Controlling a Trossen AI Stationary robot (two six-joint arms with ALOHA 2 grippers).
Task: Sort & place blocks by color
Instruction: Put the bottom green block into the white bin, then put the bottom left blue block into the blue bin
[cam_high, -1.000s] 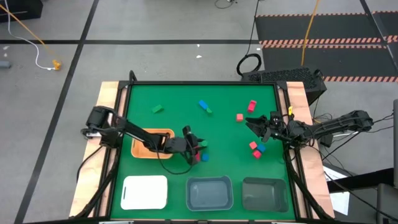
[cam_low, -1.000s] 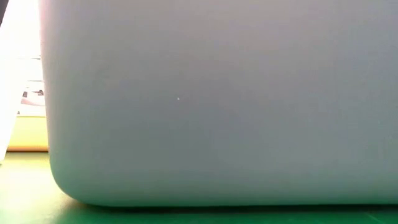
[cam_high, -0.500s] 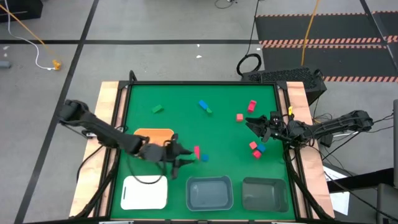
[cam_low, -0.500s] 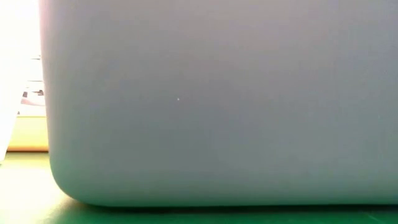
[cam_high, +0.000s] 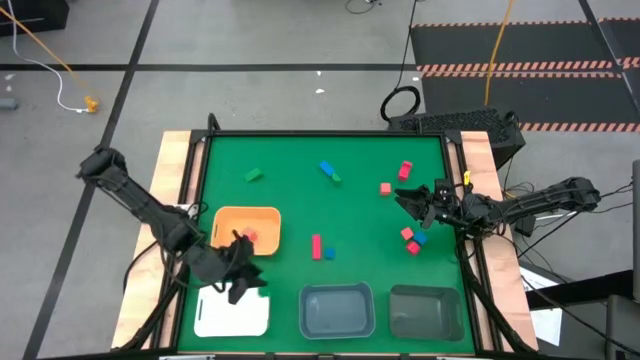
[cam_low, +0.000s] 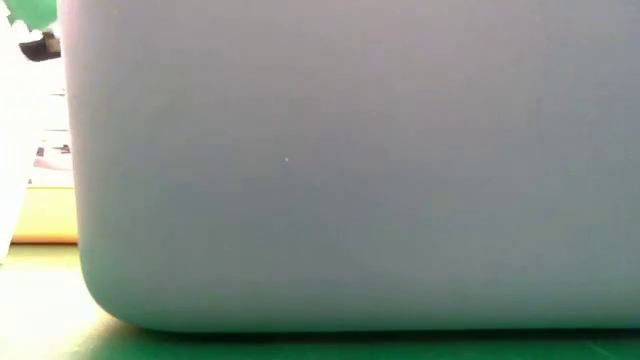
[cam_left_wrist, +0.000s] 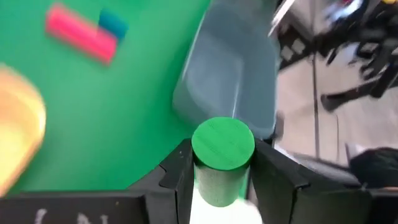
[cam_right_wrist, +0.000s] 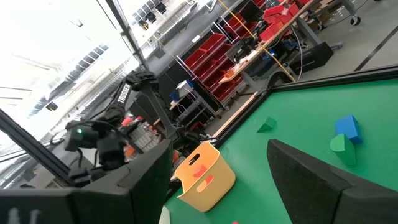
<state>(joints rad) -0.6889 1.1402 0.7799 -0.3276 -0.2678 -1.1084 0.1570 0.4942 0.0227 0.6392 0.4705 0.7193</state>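
while the left gripper (cam_left_wrist: 222, 177) hangs at about 7 o'clock on the table, over the white tray's (cam_high: 215, 315) upper edge, the risks run as follows:
left grip: clamped on a green cylinder (cam_left_wrist: 221, 158), upright between the fingers.
drop risk: release here may land the piece on the tray rim and let it roll onto the green mat (cam_high: 300, 190).
colour risk: the orange tray (cam_high: 262, 219) just beside holds a red block (cam_high: 250, 236); drifting toward it would mix colours.
right gripper (cam_high: 408, 200): jaws apart, empty, waiting near 3 o'clock.
loose blocks: red bar (cam_high: 316, 246) and blue cube (cam_high: 329, 254) near the centre; others toward 12 and 3 o'clock.
low view: blocked by a grey tray wall (cam_low: 350, 170), so release height is probably unreadable.
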